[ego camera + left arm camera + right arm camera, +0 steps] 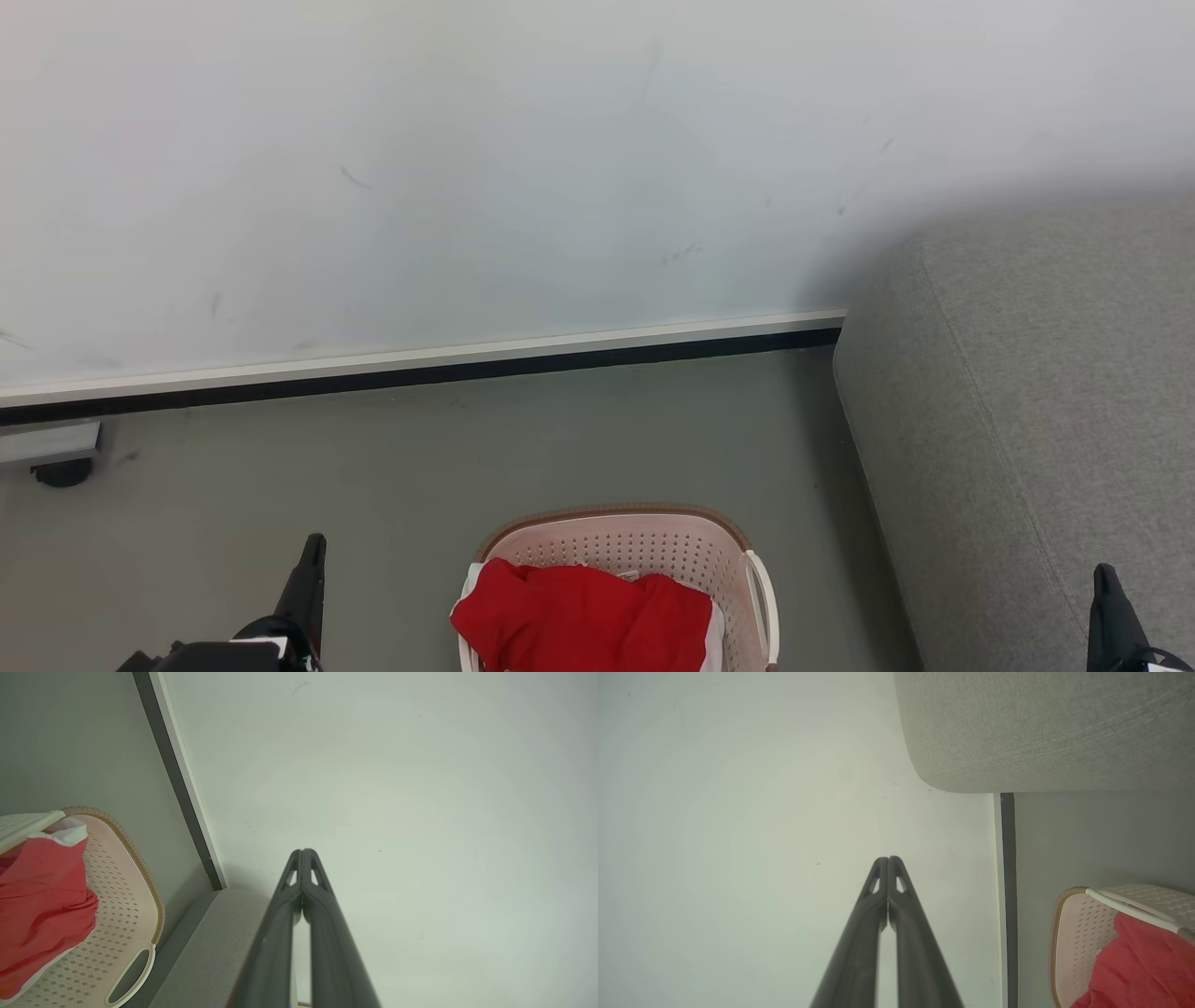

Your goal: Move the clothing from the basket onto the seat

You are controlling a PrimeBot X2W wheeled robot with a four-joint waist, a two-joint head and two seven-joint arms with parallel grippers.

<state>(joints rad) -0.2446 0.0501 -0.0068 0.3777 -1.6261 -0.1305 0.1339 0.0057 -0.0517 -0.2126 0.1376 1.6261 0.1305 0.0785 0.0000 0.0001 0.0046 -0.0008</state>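
Observation:
Red clothing (583, 618) with white trim lies bunched in the cream perforated basket (644, 546) on the floor at the bottom centre of the head view. The grey seat (1036, 411) stands to the basket's right. My left gripper (313, 546) is shut and empty, left of the basket. My right gripper (1104, 574) is shut and empty in front of the seat. In the left wrist view my gripper (303, 851) points at the wall, with clothing (39, 900), basket (126, 896) and seat (210, 947) at the left. The right wrist view has its gripper (888, 859), seat (1041, 728), basket (1078, 933) and clothing (1143, 966).
A white wall (467, 168) with a white and black skirting (420, 369) runs behind the basket. Grey floor (373, 467) lies between wall and basket. A grey ledge with a dark caster (61, 471) sits at the far left.

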